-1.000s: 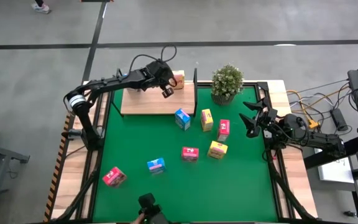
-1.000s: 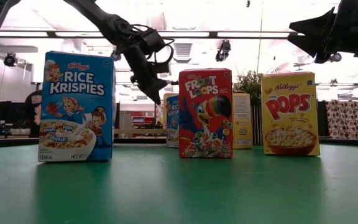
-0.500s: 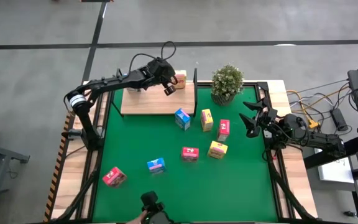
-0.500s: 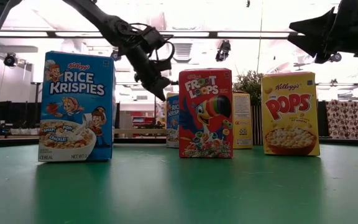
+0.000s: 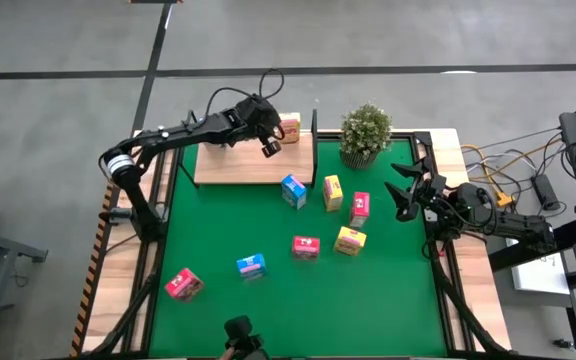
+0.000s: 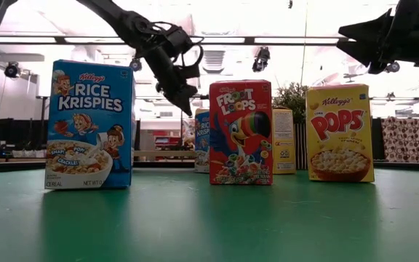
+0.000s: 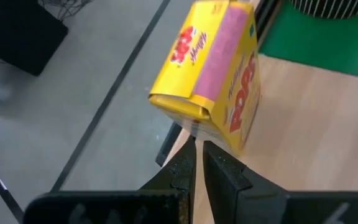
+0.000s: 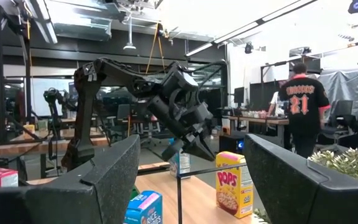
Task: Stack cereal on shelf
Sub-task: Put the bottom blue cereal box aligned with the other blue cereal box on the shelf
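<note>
— So what lies under the arms?
— Green mat (image 5: 268,300) on a wooden table (image 5: 468,300), grey floor beyond; a person (image 8: 300,109) stands in the room.
— And the yellow Pops box (image 5: 288,128)?
— Upright on the shelf (image 5: 238,165), near its plant-side end. The left gripper (image 5: 269,147) hangs just beside it, fingers pressed together, empty. The right gripper (image 5: 401,195) waits spread wide.

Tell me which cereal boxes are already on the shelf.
The yellow Pops box, at the shelf's far right corner beside the shut left claw, and a blue Rice Krispies box at its left end; the other boxes sit on the green mat.
</note>
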`<act>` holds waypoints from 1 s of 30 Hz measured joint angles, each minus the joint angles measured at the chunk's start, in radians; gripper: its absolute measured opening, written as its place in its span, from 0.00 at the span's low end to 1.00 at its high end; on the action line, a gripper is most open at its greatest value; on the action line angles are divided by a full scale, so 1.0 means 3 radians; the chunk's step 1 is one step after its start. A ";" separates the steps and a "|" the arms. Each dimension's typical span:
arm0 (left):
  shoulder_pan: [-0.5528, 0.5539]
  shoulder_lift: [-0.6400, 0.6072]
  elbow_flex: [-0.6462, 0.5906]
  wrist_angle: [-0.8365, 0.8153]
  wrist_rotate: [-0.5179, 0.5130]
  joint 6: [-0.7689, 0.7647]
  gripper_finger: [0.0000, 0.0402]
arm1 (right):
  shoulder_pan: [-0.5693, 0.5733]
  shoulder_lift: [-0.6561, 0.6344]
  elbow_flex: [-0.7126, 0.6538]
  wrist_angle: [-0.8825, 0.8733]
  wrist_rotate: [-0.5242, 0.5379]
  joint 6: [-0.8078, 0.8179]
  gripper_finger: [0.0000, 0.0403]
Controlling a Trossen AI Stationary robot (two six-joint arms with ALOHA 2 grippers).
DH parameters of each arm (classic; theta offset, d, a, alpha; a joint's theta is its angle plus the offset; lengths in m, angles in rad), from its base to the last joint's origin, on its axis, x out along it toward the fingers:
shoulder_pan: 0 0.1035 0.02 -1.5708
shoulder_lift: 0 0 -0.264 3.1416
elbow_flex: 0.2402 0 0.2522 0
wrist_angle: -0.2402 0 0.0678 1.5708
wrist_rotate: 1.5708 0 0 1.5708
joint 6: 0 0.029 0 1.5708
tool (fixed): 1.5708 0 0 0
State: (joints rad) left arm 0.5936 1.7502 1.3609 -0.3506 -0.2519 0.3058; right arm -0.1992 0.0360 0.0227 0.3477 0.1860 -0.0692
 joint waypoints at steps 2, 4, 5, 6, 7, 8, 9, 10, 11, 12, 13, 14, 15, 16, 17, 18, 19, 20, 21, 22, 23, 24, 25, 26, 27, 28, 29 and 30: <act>-0.0027 -0.0066 0.0000 0.0004 -0.0001 0.0000 0.03 | 0.0001 0.0000 0.0000 0.0000 0.0000 -0.0003 0.68; -0.0075 -0.0157 0.0000 -0.0059 -0.0001 -0.0007 0.03 | 0.0001 0.0000 0.0000 -0.0001 0.0000 -0.0003 0.68; -0.0116 -0.0216 0.0000 -0.0120 -0.0001 -0.0031 0.03 | 0.0000 0.0000 0.0000 -0.0001 0.0000 -0.0004 0.68; -0.0171 -0.0286 0.0000 -0.0194 -0.0001 -0.0060 0.03 | 0.0001 0.0000 0.0000 -0.0001 0.0000 -0.0006 0.68; -0.0241 -0.0364 0.0000 -0.0277 0.0000 -0.0091 0.03 | 0.0001 0.0000 0.0000 -0.0001 0.0000 -0.0016 0.68; -0.0326 -0.0448 0.0000 -0.0379 0.0000 -0.0111 0.03 | 0.0001 0.0000 0.0000 -0.0001 0.0000 -0.0020 0.68; -0.0414 -0.0541 0.0000 -0.0493 0.0000 -0.0128 0.02 | 0.0001 0.0000 0.0000 -0.0001 0.0000 -0.0020 0.68; -0.0527 -0.0633 0.0000 -0.0589 0.0000 -0.0164 0.01 | 0.0001 0.0000 0.0000 -0.0001 0.0000 -0.0020 0.68; -0.0646 -0.0734 0.0000 -0.0687 0.0000 -0.0227 0.01 | 0.0000 0.0000 0.0000 -0.0001 0.0000 -0.0022 0.68; -0.0771 -0.0832 0.0000 -0.0813 0.0000 -0.0299 0.00 | 0.0001 0.0000 0.0000 -0.0001 0.0000 -0.0022 0.68; -0.0909 -0.0927 0.0000 -0.0950 0.0001 -0.0390 0.00 | 0.0001 0.0000 0.0000 0.0000 0.0001 -0.0016 0.68; -0.1042 -0.1024 0.0000 -0.1088 0.0002 -0.0499 0.00 | 0.0000 0.0000 0.0000 0.0002 0.0000 -0.0008 0.68; -0.1183 -0.1103 0.0000 -0.1224 0.0004 -0.0621 0.00 | 0.0001 0.0000 0.0000 0.0006 0.0001 -0.0008 0.68; -0.1324 -0.1182 0.0001 -0.1359 0.0007 -0.0748 0.00 | 0.0001 0.0000 0.0000 0.0020 0.0001 -0.0011 0.68; -0.1464 -0.1255 0.0001 -0.1502 0.0012 -0.0882 0.00 | 0.0001 0.0000 0.0000 0.0036 0.0000 -0.0023 0.68; -0.1602 -0.1313 0.0001 -0.1650 0.0018 -0.1031 0.00 | 0.0001 -0.0001 0.0000 0.0050 0.0002 -0.0034 0.68; -0.1733 -0.1368 0.0001 -0.1776 0.0032 -0.1211 0.00 | 0.0001 -0.0001 0.0000 0.0073 0.0001 -0.0041 0.68; -0.1868 -0.1407 0.0000 -0.1889 0.0041 -0.1404 0.00 | 0.0000 -0.0001 0.0000 0.0099 0.0001 -0.0056 0.68; -0.1985 -0.1443 0.0000 -0.1968 0.0075 -0.1613 0.00 | 0.0000 -0.0001 0.0000 0.0133 0.0001 -0.0066 0.68; -0.2089 -0.1468 0.0001 -0.2013 0.0114 -0.1828 0.00 | 0.0001 -0.0001 0.0000 0.0162 0.0000 -0.0069 0.68; -0.2193 -0.1480 0.0001 -0.2040 0.0132 -0.2029 0.00 | 0.0001 -0.0001 0.0000 0.0179 0.0001 -0.0071 0.68; -0.2279 -0.1487 0.0000 -0.2051 0.0178 -0.2203 0.00 | 0.0001 -0.0001 0.0000 0.0190 0.0001 -0.0072 0.68; -0.2350 -0.1487 0.0000 -0.2058 0.0226 -0.2357 0.00 | 0.0001 -0.0001 0.0000 0.0195 0.0000 -0.0078 0.68; -0.2410 -0.1483 0.0001 -0.2061 0.0294 -0.2505 0.00 | 0.0001 -0.0001 0.0000 0.0201 0.0001 -0.0086 0.68; -0.2460 -0.1470 0.0000 -0.2059 0.0385 -0.2667 0.00 | 0.0001 -0.0001 0.0000 0.0205 0.0001 -0.0093 0.68; -0.2500 -0.1455 0.0001 -0.2062 0.0485 -0.2855 0.00 | 0.0001 -0.0001 0.0000 0.0206 0.0001 -0.0093 0.68; -0.2541 -0.1432 0.0001 -0.2065 0.0601 -0.3028 0.00 | 0.0001 -0.0001 0.0000 0.0206 0.0000 -0.0093 0.68; -0.2587 -0.1400 0.0000 -0.2082 0.0692 -0.3187 0.00 | 0.0001 -0.0001 0.0000 0.0208 0.0001 -0.0093 0.68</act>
State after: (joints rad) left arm -0.1824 1.3303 1.3609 -0.9752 -0.0443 -0.6502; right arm -0.1990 0.0357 0.0227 0.4102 0.1864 -0.0971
